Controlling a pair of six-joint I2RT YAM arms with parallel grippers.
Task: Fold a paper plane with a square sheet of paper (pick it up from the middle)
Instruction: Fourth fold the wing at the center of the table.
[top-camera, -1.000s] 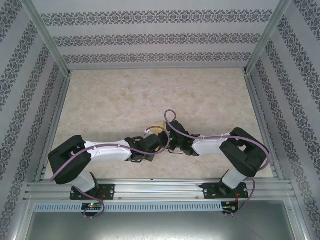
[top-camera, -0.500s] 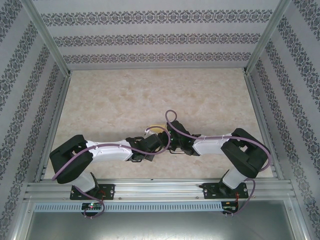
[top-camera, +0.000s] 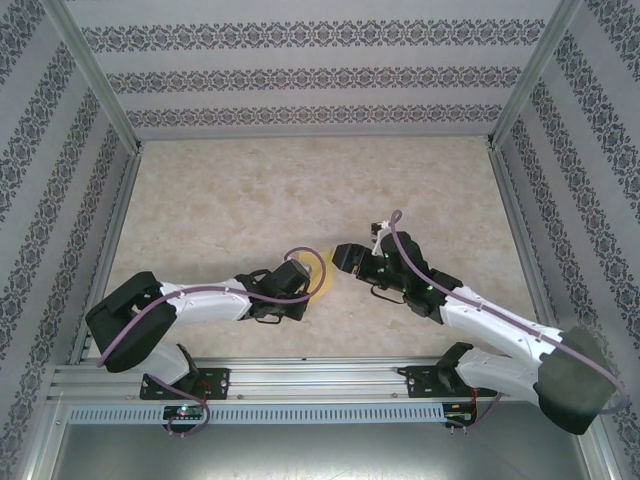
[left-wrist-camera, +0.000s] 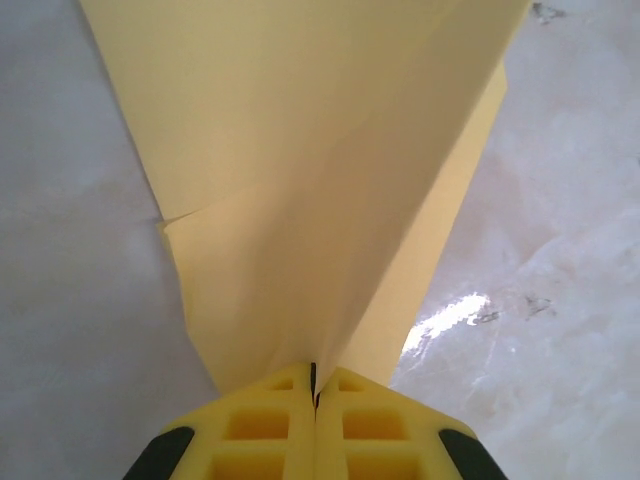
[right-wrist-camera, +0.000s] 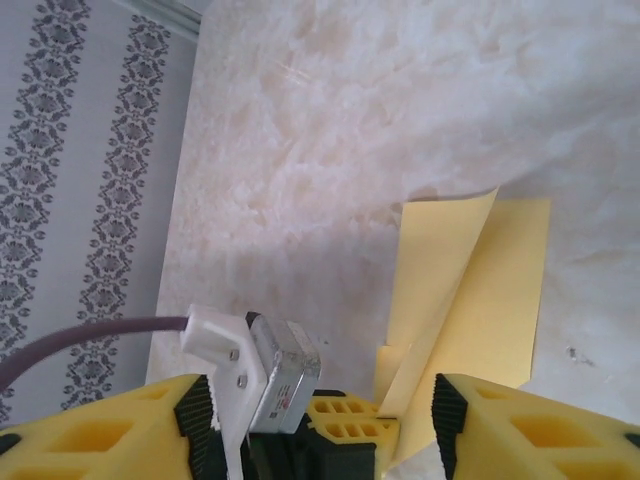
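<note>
You have a smooth table with a pale marble pattern. Walls with grey ornament stripes close it in, and aluminium rails run along the bottom of the top view. Both white-and-black arms bend toward the centre.

The yellow paper is a little below the centre of that view. It is thin, matt and folded. The left gripper is clenched on it. The right gripper is just beside it on the right, released and with nothing in it.

The left wrist view gives you more than the top view. Two yellow ribbed fingers press together on the narrow end of the paper. The paper widens toward the upper edge, with a sharp crease and overlapping layers.

In the right wrist view the fingers stand wide apart at the lower corners. Between them a small metal block on a white bracket, with a purple cable, stands left of the grip point. One flap of the paper rises above a flatter layer. I cannot tell if that layer touches the table.
</note>
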